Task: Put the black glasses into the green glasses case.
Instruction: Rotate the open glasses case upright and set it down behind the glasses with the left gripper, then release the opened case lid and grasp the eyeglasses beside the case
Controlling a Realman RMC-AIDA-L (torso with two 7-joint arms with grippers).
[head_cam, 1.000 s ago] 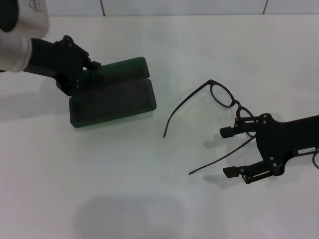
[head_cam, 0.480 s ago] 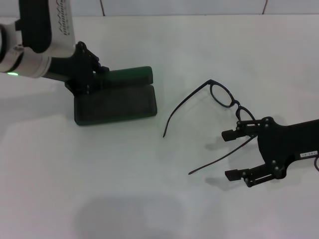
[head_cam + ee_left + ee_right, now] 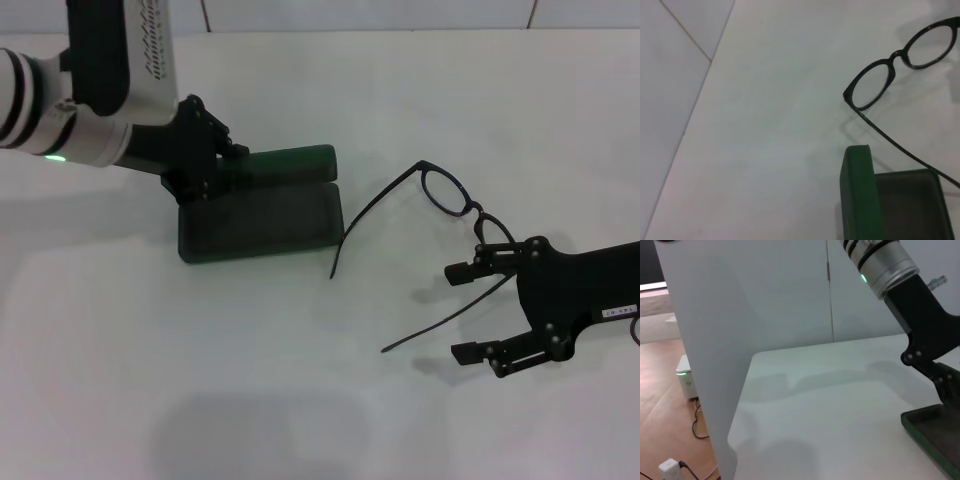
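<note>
The green glasses case lies open on the white table, its lid raised at the far side and its dark lining showing. My left gripper is shut on the case's left end. The black glasses lie unfolded to the right of the case, one temple tip almost touching it. My right gripper is open low over the table, its fingers on either side of the other temple arm. The left wrist view shows the lid, the lining and the glasses.
The white table stretches wide in front of the case and glasses. A tiled wall runs along the table's back edge. In the right wrist view the left arm stands over a corner of the case.
My left gripper has slid the open case to the right, toward the glasses, until it nearly meets the temple tip. The right gripper has stayed almost still.
</note>
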